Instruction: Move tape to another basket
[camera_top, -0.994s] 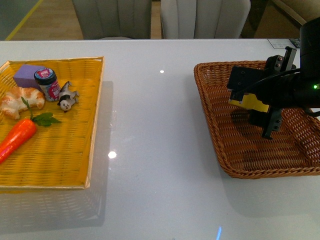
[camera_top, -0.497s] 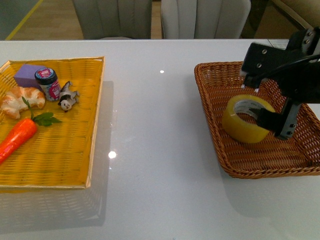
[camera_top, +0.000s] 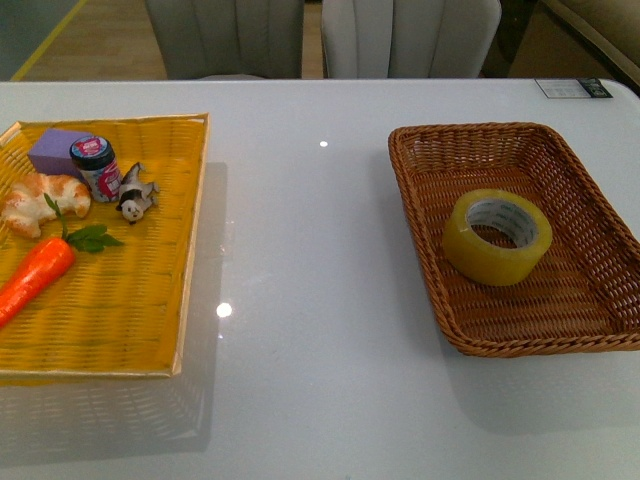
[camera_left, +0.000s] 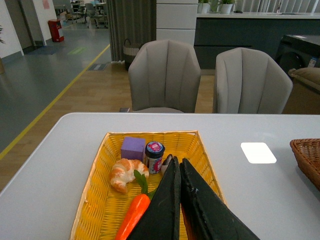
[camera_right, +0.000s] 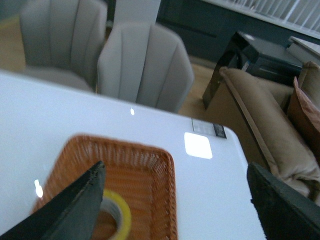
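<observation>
Item: tape (camera_top: 497, 237). It lies loose near the middle of the basket (camera_top: 420, 140), at 3 o'clock on the counter (camera_top: 320, 260), core tipped upward. I judge the transfer done.
Right fingers (camera_right: 75, 210): spread wide and empty above the basket, as suits a release.
Left fingers (camera_left: 172, 200): pressed together, holding nothing, parked over the yellow tray (camera_top: 120, 320) at 9 o'clock.
Tray holds: carrot (camera_top: 35, 280), croissant (camera_top: 40, 200), jar (camera_top: 95, 165), purple block (camera_top: 52, 150), small figure (camera_top: 135, 195).
I see nothing crowding the tape.
</observation>
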